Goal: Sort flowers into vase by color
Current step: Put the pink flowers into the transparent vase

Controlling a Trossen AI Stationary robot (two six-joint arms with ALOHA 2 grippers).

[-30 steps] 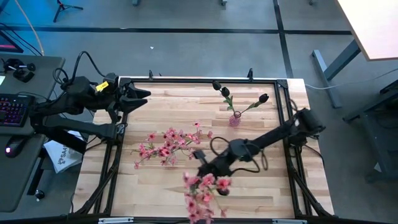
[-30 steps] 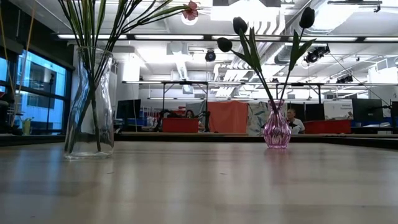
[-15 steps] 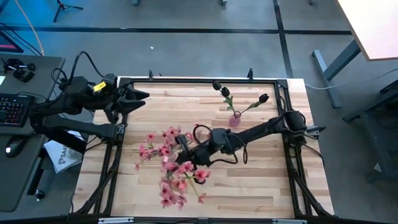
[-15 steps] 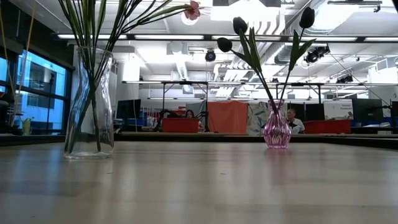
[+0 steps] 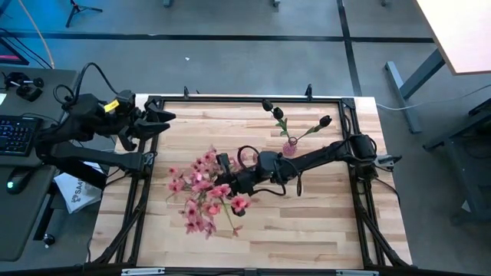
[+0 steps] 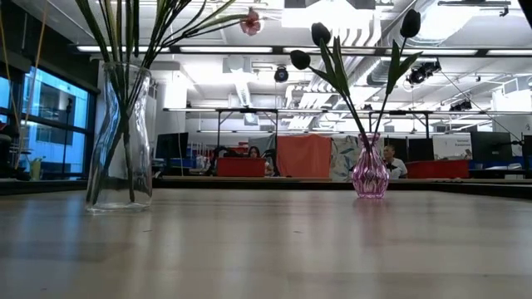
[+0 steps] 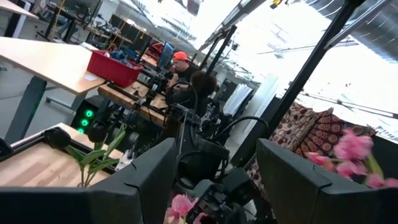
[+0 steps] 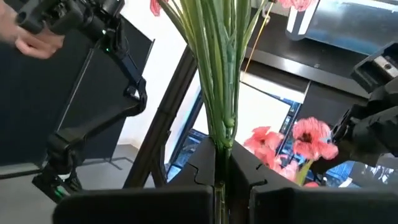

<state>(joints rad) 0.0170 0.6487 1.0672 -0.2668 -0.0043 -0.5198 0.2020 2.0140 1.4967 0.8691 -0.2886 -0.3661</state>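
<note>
1. Wooden bench [image 5: 307, 222] filled mid-frame in the high view.
2. Dark buds [image 5: 268, 106] stood in the pink vase [image 5: 289, 146], upper right: that colour looked sorted.
3. Right jaws [image 5: 224, 190] pinched a pink bunch [image 5: 201, 211] at centre-left, over the clear vase [image 6: 120, 137]; more pink stems [image 5: 201, 165] already stood there.
4. Left jaws [image 5: 164, 118] waited spread, upper left.

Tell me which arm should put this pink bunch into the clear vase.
Right. The right gripper is shut on the pink bunch, stems clamped between its jaws, mid-table beside the flowers already in the clear vase. The left gripper hangs open at the table's far left corner, holding nothing.
</note>
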